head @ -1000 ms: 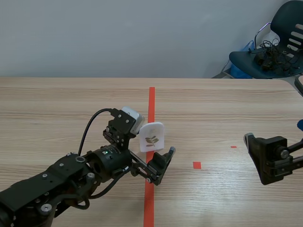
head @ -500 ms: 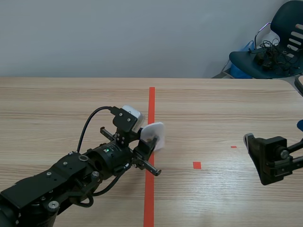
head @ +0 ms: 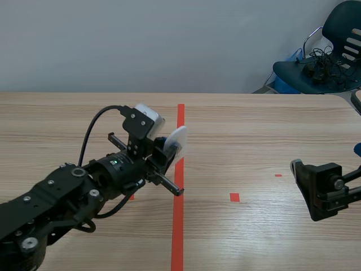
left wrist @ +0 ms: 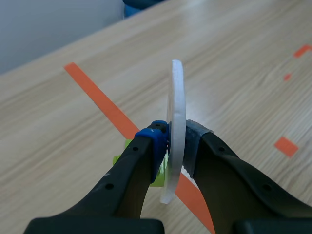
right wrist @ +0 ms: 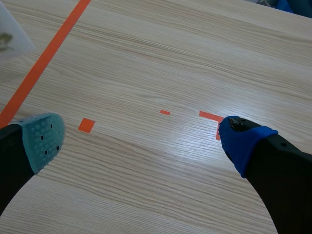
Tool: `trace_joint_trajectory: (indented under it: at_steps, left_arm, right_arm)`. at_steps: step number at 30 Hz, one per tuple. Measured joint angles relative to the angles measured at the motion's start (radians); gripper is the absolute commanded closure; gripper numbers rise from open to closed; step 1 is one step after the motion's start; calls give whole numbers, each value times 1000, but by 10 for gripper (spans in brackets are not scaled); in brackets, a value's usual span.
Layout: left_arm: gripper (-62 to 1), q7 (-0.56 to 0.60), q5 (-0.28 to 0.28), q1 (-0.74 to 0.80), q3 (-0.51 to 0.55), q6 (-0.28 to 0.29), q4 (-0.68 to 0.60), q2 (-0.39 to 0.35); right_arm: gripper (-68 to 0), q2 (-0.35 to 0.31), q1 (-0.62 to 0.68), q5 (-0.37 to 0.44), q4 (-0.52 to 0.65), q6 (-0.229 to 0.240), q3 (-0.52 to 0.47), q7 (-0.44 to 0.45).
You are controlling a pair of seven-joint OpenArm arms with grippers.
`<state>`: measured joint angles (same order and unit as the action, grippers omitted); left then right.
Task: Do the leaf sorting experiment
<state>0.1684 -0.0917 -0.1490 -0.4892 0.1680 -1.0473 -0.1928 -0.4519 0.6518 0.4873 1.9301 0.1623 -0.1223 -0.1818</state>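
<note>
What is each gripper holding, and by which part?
The left gripper pinches the white card near one end; the right gripper holds nothing.

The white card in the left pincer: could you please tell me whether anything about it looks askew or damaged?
Nothing looks damaged. The white card is clamped on edge in the left pincer, clear of the table, with most of it sticking out beyond the grip. That is a firm hold, not a fault.
</note>
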Motion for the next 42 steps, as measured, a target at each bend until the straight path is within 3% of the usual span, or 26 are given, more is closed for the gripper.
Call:
trace_joint_trajectory:
  at_steps: [6, 9, 14, 18, 23, 25, 28, 35, 42]
  left_arm:
    - [-70, -18, -118, 109, 187, -66, -227, -125]
    - [-70, -21, -127, 172, 308, -71, -243, -180]
    - [-70, -26, -349, 259, 476, -81, -235, -226]
    - [-70, -27, -390, 303, 575, -125, -224, -245]
    - [-70, -29, -433, 337, 587, -160, -207, -273]
    - [-70, -31, -434, 335, 586, -157, -168, -276]
    - [-70, -29, -481, 328, 579, -158, -87, -275]
    - [-70, 0, -489, 267, 576, -151, 74, -273]
    - [-71, 0, -519, 252, 564, -134, 151, -273]
  right_arm:
    - [-679, 0, 0, 0, 0, 0, 0, 0]
    - [-679, 0, 0, 0, 0, 0, 0, 0]
    - [-679, 0, 0, 0, 0, 0, 0, 0]
    - [-679, 0, 0, 0, 0, 0, 0, 0]
    - [-679, 0, 0, 0, 0, 0, 0, 0]
    - [-679, 0, 0, 0, 0, 0, 0, 0]
    - [-679, 0, 0, 0, 0, 0, 0, -2]
    - [-679, 0, 0, 0, 0, 0, 0, -3]
    - [-679, 0, 0, 0, 0, 0, 0, -3]
